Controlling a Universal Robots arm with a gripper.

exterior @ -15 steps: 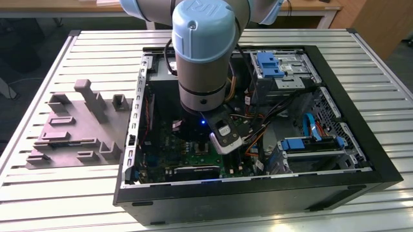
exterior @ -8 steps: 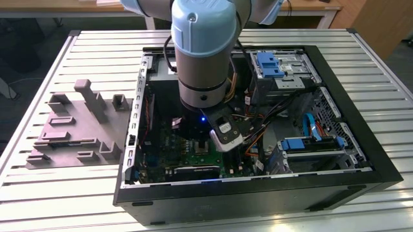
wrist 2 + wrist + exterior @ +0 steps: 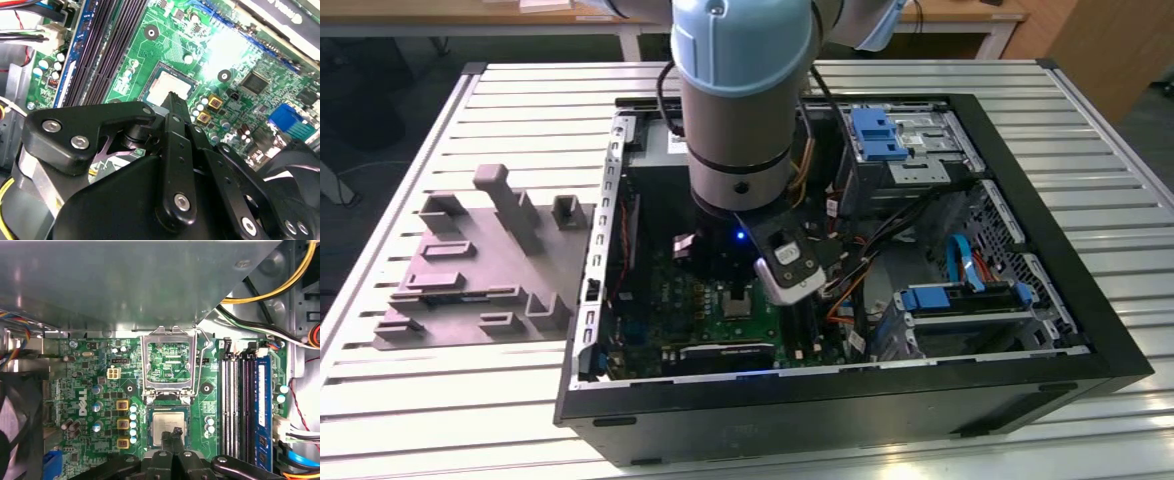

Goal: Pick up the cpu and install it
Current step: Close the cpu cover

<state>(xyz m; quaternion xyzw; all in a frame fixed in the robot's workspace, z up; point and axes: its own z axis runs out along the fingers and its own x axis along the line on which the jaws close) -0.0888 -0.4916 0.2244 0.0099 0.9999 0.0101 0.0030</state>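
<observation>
"Two steps to this job, pick and install. Where does it stand?"

"Starting at the exterior view's left, the grey plastic tray sits on the slatted table. I can make out only its raised blocks, no chip. Next over is the open computer case, with the arm reaching down into it."

"And the cpu?"

"In the first wrist view the cpu lies flat in the socket of the green motherboard, so the placing looks done. The metal load frame stands raised, with its wire lever up beside it. I'd judge the chip is seated but not yet clamped."

"Is the gripper holding it?"

"No. The gripper has its fingers drawn together to a point over one edge of the chip, with nothing between them. I can't tell whether the tip touches the chip."

"Further right?"

"Drive bays with blue plastic latches and loose cables fill the case's side toward the exterior view's right. Beyond the table there's a pale desk, a wooden panel and dark floor."
</observation>
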